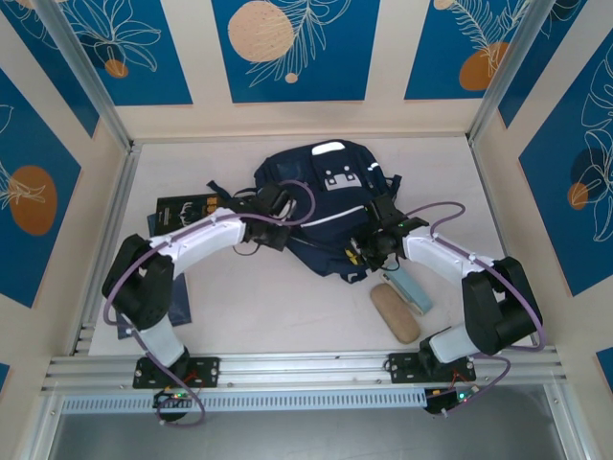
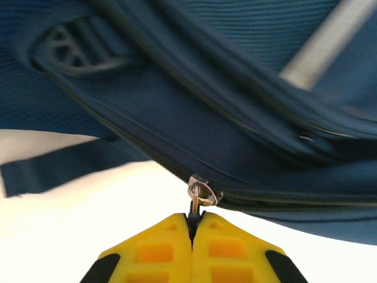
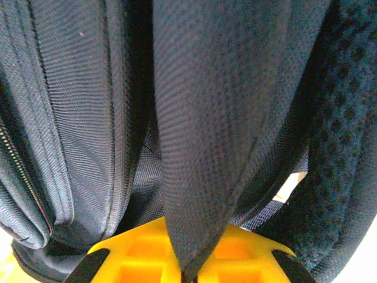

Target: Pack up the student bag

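Student bag (image 1: 330,196) lies mid-table in the top view, with its long axis running up toward the back wall. Nearest the bases, a tan case (image 1: 395,313) sits at lower right, just off its edge. The left gripper (image 2: 191,227) is clamped on the zipper pull (image 2: 199,193), and the track heads off to the right from there. The right gripper (image 3: 188,268) is pinching a dark strap (image 3: 218,118) at the bag's lower right. Can't tell if the compartment's open, since the arms cover the zip from above.
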You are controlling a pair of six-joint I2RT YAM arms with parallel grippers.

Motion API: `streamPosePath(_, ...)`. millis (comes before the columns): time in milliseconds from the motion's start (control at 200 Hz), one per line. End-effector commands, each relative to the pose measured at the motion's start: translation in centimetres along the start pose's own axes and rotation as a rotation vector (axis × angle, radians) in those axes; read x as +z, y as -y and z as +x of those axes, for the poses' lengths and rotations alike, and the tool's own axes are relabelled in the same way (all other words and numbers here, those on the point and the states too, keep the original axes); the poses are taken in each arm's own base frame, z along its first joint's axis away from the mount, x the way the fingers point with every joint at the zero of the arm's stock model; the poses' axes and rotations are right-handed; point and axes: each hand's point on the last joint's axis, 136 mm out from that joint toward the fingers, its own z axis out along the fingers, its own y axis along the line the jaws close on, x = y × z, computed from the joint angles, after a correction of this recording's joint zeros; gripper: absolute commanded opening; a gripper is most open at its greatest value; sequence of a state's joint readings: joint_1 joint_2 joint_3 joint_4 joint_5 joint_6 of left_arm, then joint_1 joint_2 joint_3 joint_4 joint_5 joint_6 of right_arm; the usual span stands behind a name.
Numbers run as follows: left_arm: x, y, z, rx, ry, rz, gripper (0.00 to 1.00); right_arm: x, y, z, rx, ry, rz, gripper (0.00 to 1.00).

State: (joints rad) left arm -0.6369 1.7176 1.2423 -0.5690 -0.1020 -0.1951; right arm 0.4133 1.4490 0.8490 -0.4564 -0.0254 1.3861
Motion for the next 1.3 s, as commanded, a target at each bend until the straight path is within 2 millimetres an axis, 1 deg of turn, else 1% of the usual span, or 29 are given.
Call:
streamPosePath(0, 1.2, -5.2, -2.1, -0.037, 0.026, -0.123, 0.00, -0.3, 2.1, -1.6, -0.002, 0.085, 0.090, 0.11)
streamPosePath(130, 3.1, -7.3, -4.3, -0.074, 0.029, -0.148, 0.00, 0.3, 1.3, -1.5, -0.012, 0.066, 0.073, 0.11)
streamPosePath(245, 3.8, -8.8, -6.3, -0.099, 0.035, -0.183, 0.00, 0.6, 0.8, -1.1, -0.015, 0.043, 0.056, 0.11)
streamPosePath(325, 4.1, -9.0, -7.6, -0.115, 0.046, -0.186, 0.00, 0.9, -0.1, -0.4, -0.019, 0.016, 0.026, 0.11)
streamPosePath(380, 4.2, -9.1, -8.1, -0.133, 0.049, -0.183, 0.00, 1.2, -0.9, -0.2, -0.022, 0.002, 0.009, 0.11)
streamPosePath(470, 3.8, -9.6, -8.5, -0.179, 0.046, -0.175, 0.19, 1.6, -2.4, -0.1, -0.043, -0.006, -0.011, 0.12)
streamPosePath(535, 3.0, -10.2, -8.6, -0.224, 0.055, -0.163, 0.34, 2.1, -3.6, -0.4, -0.049, -0.012, -0.032, 0.12)
streamPosePath(615, 1.6, -11.0, -8.7, -0.285, 0.072, -0.145, 0.51, 2.5, -5.4, -0.7, -0.090, -0.008, -0.052, 0.16)
streamPosePath(665, 0.8, -11.9, -8.5, -0.328, 0.081, -0.145, 0.59, 2.7, -6.2, -1.0, -0.110, -0.005, -0.056, 0.21)
streamPosePath(700, 0.3, -12.7, -8.3, -0.364, 0.085, -0.153, 0.63, 2.8, -7.0, -1.0, -0.141, -0.006, -0.068, 0.27)
streamPosePath(785, -0.2, -15.0, -7.2, -0.456, 0.075, -0.183, 0.65, 2.6, -8.6, -1.0, -0.228, -0.012, -0.098, 0.43)
streamPosePath(885, 0.3, -17.9, -5.5, -0.534, 0.028, -0.242, 0.67, 1.9, -9.7, -0.7, -0.324, -0.013, -0.124, 0.57)
streamPosePath(975, 1.3, -19.4, -4.1, -0.569, -0.029, -0.270, 0.70, 0.9, -9.9, -0.3, -0.406, -0.010, -0.132, 0.72)
streamPosePath(1030, 1.9, -19.9, -3.4, -0.578, -0.070, -0.283, 0.72, 0.1, -9.8, -0.2, -0.446, -0.005, -0.137, 0.80)
streamPosePath(1075, 2.4, -20.4, -2.9, -0.592, -0.102, -0.291, 0.74, -0.5, -9.9, 0.0, -0.479, -0.001, -0.148, 0.84)
streamPosePath(1095, 2.6, -20.5, -2.7, -0.599, -0.111, -0.293, 0.79, -0.8, -9.8, 0.1, -0.489, 0.004, -0.152, 0.86)
streamPosePath(1115, 2.9, -20.6, -2.5, -0.603, -0.124, -0.294, 0.80, -1.1, -9.7, 0.1, -0.501, 0.008, -0.156, 0.87)
streamPosePath(1205, 3.8, -21.1, -1.9, -0.609, -0.154, -0.303, 0.81, -2.1, -9.3, 0.2, -0.528, 0.027, -0.167, 0.92)
streamPosePath(1295, 4.9, -21.0, -0.9, -0.607, -0.201, -0.305, 0.81, -2.5, -8.8, 0.2, -0.527, 0.024, -0.172, 0.92)
